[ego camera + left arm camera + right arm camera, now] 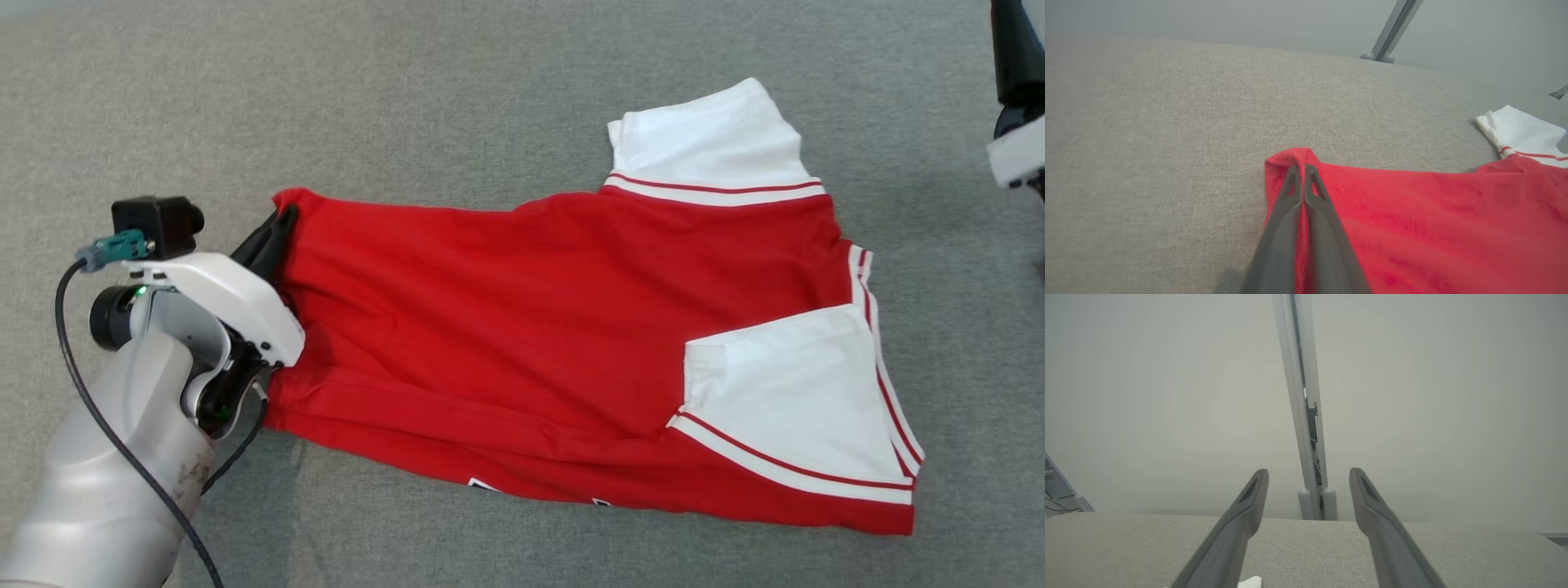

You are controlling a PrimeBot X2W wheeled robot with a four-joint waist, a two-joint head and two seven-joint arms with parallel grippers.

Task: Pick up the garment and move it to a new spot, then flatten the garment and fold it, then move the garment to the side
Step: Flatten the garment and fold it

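Observation:
The garment (531, 327) is a red shirt with white, red-striped sleeves, lying spread on the grey cloth surface. One sleeve (710, 139) points to the far side and the other (784, 384) is folded over the red body at the right. My left gripper (282, 224) is shut on the garment's far left corner; in the left wrist view the fingertips (1300, 169) pinch red cloth (1433, 212). My right gripper (1308, 473) stands open and holds nothing, raised above the surface's far edge. A scrap of white sleeve (1251, 582) lies below it. Part of the right arm (1016, 139) hangs at the upper right.
The grey cloth surface (490, 98) stretches all around the garment, with wide room on the far side and to the left. A grey metal post (1306, 416) rises behind the surface's far edge in front of a pale wall, and the post (1392, 28) also crosses the left wrist view.

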